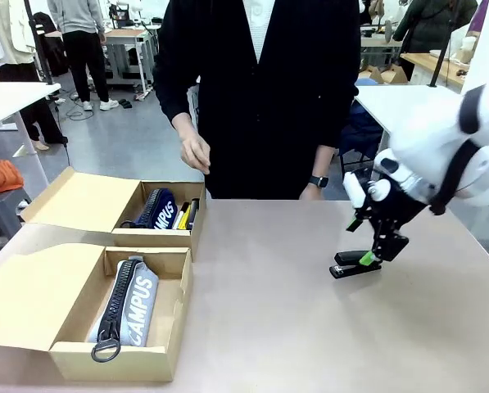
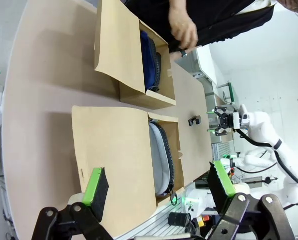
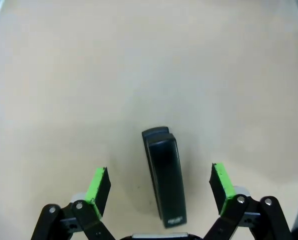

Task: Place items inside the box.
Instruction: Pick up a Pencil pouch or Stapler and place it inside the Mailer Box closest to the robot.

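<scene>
Starting nearest: finding the grey pouch (image 1: 138, 307) lying inside the near box (image 1: 121, 360). Hanging the left gripper (image 2: 158, 182) high over that side, spread wide and pinching nothing.

Moving out across the bench (image 1: 269, 327): finding a stapler (image 1: 350, 264) lying flat in the open, well apart from both boxes. Straddling it lengthwise with the right gripper (image 3: 161, 186), spread wide, touching neither long side.

Judging the stapler stiff, dense for its bulk, smooth on top and hinged, so likely swinging open if lifted by the top arm alone. Probably best pinching across the long sides about mid-length, low enough to be catching base and arm together.

Going farther: finding the navy pouch (image 1: 158, 209) inside the far box (image 1: 158, 237), with the knife (image 1: 181, 217) and marker (image 1: 192, 214) tucked beside it.

Ending at the far edge: noticing a person's hand (image 1: 195, 154) hanging loose, gripping nothing.
</scene>
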`<state>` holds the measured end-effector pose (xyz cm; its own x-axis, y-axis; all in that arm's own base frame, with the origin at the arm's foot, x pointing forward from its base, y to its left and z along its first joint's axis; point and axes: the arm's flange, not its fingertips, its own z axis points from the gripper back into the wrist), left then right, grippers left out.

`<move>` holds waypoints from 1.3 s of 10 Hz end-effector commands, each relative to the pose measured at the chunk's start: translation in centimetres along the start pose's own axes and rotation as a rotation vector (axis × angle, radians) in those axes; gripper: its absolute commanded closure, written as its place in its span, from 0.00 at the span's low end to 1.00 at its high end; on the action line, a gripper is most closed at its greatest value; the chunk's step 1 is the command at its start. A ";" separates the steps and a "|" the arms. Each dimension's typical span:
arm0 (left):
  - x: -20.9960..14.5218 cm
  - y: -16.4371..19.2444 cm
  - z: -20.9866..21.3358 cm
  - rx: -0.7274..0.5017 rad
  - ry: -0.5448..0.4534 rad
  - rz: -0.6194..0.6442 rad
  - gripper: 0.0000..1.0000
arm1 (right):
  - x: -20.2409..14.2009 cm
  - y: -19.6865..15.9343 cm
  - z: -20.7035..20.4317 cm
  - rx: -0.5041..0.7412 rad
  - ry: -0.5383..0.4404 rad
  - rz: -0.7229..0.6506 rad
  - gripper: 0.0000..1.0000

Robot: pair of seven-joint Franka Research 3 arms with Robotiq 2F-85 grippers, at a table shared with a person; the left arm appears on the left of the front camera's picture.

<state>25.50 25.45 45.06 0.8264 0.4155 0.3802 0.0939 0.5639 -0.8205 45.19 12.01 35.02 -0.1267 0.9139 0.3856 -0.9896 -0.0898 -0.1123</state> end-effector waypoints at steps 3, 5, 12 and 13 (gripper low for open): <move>0.0 -0.1 0.0 -0.017 -0.012 -0.016 0.00 | -0.6 -2.4 -4.2 0.080 0.165 -0.012 0.00; 0.0 -0.1 0.0 -0.017 -0.012 -0.016 0.00 | -0.8 -2.7 -5.4 0.062 0.184 -0.007 0.00; 0.0 -0.1 0.0 -0.017 -0.012 -0.016 0.00 | -1.4 -2.8 -5.5 0.054 0.253 -0.093 0.87; 0.0 -0.1 0.0 -0.017 -0.012 -0.016 0.00 | -1.5 -2.8 -5.5 0.059 0.261 -0.088 1.00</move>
<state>25.50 25.45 45.07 0.8263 0.4155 0.3804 0.0942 0.5638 -0.8205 48.27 12.70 29.75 -0.0376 0.9827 0.1815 -0.9991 -0.0332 -0.0268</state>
